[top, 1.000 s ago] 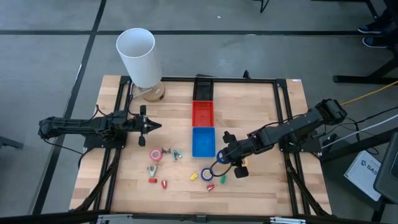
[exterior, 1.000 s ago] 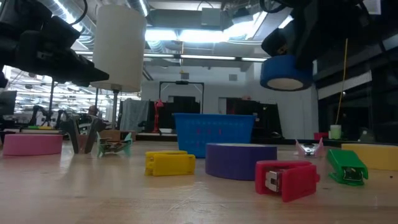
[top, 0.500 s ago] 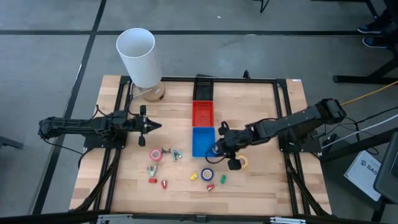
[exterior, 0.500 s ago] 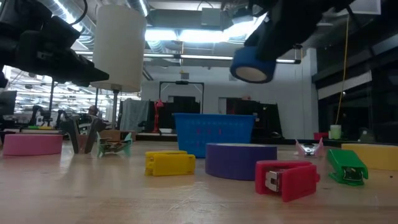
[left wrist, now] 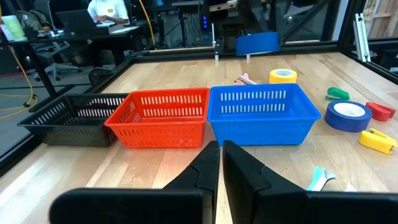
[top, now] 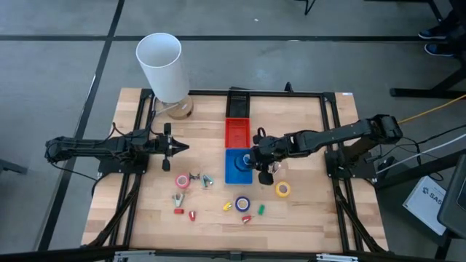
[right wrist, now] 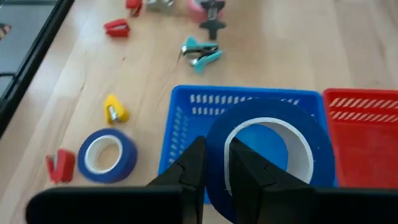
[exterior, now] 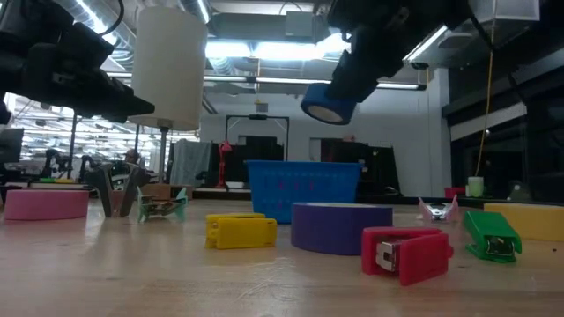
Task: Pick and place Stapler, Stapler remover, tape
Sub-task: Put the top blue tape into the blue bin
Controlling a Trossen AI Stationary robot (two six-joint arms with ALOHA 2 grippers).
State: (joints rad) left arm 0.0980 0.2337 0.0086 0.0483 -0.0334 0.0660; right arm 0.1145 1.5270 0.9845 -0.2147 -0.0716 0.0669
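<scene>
My right gripper (top: 256, 161) is shut on a blue tape roll (right wrist: 267, 155) and holds it in the air over the blue basket (top: 234, 175); the low view shows the roll (exterior: 328, 101) well above the table. On the wood lie another blue tape roll (top: 242, 204), a yellow one (top: 282, 190) and a pink one (top: 183, 181), each flat on its side. Small staplers in yellow (top: 227, 206), red (top: 178, 211) and green (top: 260, 209) lie near them, as do silvery staple removers (top: 207, 180). My left gripper (top: 178, 148) is shut with nothing in it, at the left. My right gripper pinches the roll's ring wall (right wrist: 216, 146) between its fingers, one finger (right wrist: 249, 171) in the centre hole and the other outside. The fingers slant down from the table's right side. The roll hangs clear of the basket, tilted, its hole facing partly down.
A red basket (top: 237, 132) and a black one (top: 238, 105) stand in a row beyond the blue one. A tall white cylinder (top: 162, 65) stands at the far left corner. Bare wood lies right of the baskets.
My right gripper has carried the blue roll from above the loose tapes toward the table's far edge and left, until it is over the blue basket, tipping as it went. The yellow roll, which the gripper partly covered, now shows in full.
</scene>
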